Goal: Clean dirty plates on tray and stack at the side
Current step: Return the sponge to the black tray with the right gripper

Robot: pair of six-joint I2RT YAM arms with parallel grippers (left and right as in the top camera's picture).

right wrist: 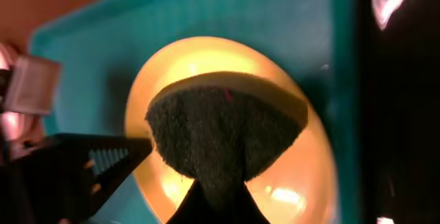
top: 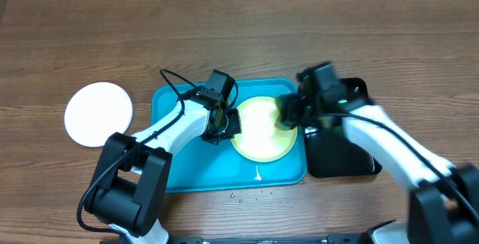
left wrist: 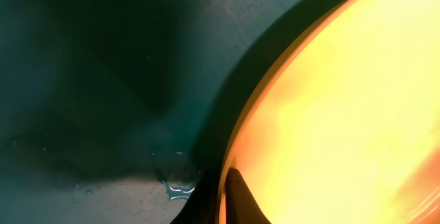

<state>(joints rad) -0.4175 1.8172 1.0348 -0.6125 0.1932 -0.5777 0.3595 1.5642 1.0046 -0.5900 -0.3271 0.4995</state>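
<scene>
One pale yellow-green plate (top: pixel 258 135) on turquoise tray (top: pixel 176 169), rim pinched by left jaws, right jaws gripping dark sponge (right wrist: pixel 223 138)

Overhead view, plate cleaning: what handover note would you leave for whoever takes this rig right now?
Left gripper: fingers shut, apparently pinching the left rim of the yellow-green plate on the turquoise tray.
Right gripper: shut on a sponge, over that plate.
Done: one white plate lies on the table left of the tray.
Left: put the sponge down in the black tray, stack this plate on the white one. No third plate in view.
</scene>
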